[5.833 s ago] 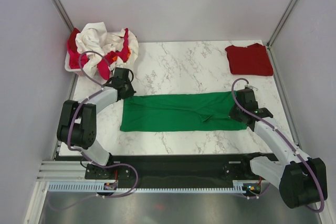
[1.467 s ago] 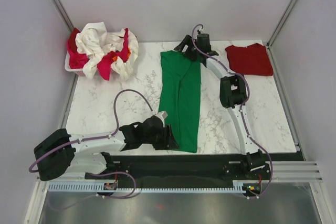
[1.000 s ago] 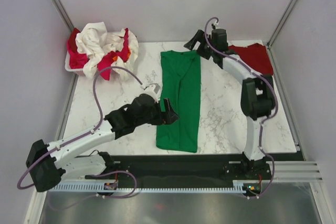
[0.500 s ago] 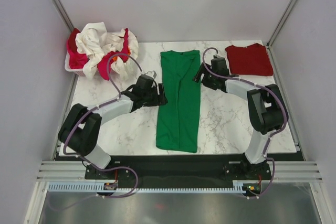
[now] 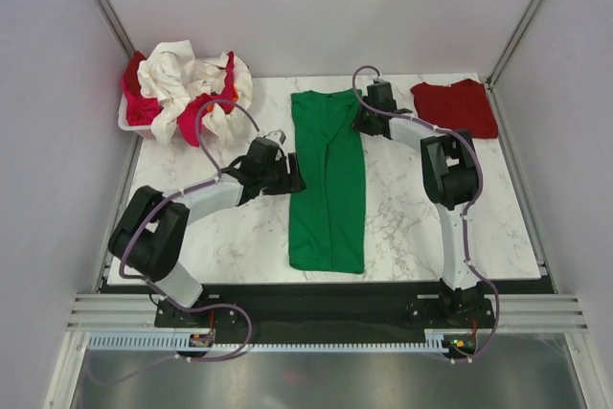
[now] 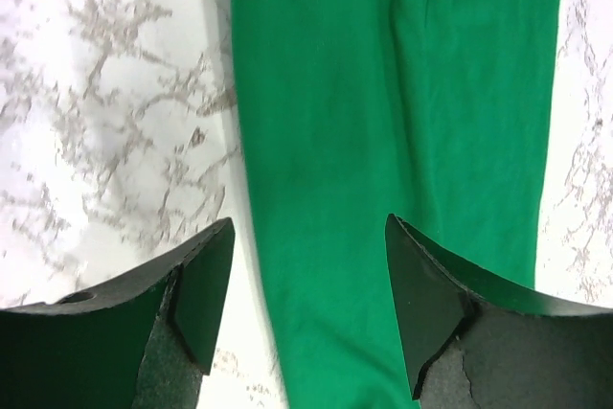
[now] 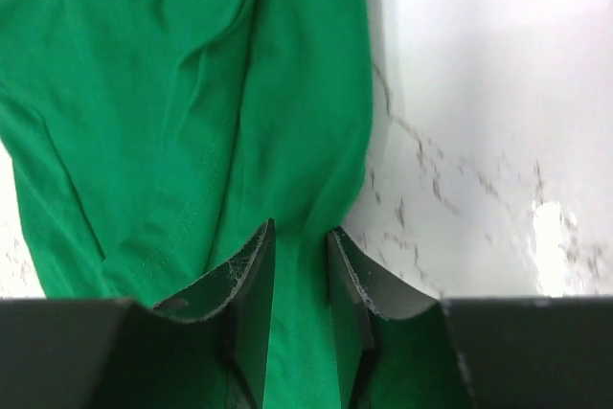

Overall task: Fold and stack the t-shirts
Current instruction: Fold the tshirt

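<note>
Green t-shirt (image 5: 329,184), folded to a long strip, lies centre bench (image 5: 412,222), near to far. Left end effector (image 6: 308,227) spread over its left edge; right end effector (image 7: 300,232) part open at its far right edge.

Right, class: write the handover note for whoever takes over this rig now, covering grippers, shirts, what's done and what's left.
Left gripper: open, straddling the green t-shirt at its left edge.
Right gripper: part open at its right edge near the collar.
Done: dark red t-shirt folded, far right corner; green one narrowed to a long strip.
Left: finish folding green, stack it; cream-white and pinkish red shirts heaped far left, unfolded.
</note>
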Robot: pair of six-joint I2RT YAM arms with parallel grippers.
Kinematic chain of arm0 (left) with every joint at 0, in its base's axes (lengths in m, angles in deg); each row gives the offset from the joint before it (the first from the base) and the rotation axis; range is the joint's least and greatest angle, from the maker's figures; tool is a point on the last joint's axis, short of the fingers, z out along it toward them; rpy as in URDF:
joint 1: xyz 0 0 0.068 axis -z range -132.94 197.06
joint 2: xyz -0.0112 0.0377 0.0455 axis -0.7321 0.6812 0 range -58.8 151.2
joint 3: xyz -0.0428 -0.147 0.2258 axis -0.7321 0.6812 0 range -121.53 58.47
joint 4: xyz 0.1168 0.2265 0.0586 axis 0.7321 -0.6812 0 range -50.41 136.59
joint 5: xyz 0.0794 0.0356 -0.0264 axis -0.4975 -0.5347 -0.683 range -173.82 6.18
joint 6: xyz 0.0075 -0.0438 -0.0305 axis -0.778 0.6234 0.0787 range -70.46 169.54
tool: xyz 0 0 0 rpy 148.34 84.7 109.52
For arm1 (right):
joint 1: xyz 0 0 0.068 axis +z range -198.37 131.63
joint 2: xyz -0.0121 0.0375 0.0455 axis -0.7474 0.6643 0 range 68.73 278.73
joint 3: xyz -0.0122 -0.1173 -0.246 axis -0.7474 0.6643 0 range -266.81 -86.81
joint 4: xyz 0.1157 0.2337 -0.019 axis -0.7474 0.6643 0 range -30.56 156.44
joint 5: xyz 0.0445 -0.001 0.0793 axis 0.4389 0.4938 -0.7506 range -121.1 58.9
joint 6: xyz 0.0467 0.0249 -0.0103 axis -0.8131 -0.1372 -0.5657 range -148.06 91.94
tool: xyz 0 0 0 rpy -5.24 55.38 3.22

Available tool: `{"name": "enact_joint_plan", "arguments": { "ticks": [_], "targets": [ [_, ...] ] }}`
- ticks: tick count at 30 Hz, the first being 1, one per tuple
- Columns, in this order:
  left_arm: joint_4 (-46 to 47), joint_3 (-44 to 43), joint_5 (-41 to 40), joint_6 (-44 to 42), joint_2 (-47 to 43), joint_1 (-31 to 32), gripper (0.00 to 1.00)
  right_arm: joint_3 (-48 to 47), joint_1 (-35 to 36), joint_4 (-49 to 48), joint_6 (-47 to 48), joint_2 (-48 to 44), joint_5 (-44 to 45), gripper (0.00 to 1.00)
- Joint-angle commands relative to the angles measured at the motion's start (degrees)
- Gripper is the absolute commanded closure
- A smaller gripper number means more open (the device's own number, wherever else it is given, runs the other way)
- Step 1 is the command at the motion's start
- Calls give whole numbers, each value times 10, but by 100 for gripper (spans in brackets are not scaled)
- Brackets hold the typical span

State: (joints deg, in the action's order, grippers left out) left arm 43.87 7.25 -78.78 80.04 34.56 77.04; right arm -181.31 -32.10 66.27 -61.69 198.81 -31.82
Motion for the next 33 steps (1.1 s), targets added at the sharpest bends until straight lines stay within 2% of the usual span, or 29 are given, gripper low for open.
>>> {"name": "enact_joint_plan", "arguments": {
  "ticks": [1,5,7,8,9,11,12,15,21,24,26,27,33],
  "targets": [
    [19,22,1,-18,-60,-3,28,-49,-1,37,10,46,33,64],
    [11,40,8,-22,-91,-4,29,-83,0,62,17,62,41,64],
    [11,60,23,-16,-108,-3,30,-97,0,77,34,61,46,57],
    [11,72,27,-4,-130,-2,31,-103,-1,89,41,59,50,52],
    [11,97,30,4,-141,-2,32,-102,-2,96,45,52,55,38],
    [11,124,43,28,-162,-2,34,-71,-1,96,65,10,78,29],
    [11,151,46,37,-181,2,35,-54,-1,93,73,-10,92,20],
    [11,192,64,73,-214,15,35,10,-1,77,93,-98,128,10],
    [11,246,53,155,-245,96,31,172,-2,78,79,-312,112,7],
    [17,266,34,194,-248,144,29,333,0,72,52,-418,77,7],
    [19,279,19,216,-249,169,29,403,1,66,29,-493,51,7],
    [19,284,11,222,-251,175,29,466,1,68,22,-537,31,7],
    [25,310,-16,238,-262,194,34,688,28,64,-54,-702,-53,15]
  ]
}}
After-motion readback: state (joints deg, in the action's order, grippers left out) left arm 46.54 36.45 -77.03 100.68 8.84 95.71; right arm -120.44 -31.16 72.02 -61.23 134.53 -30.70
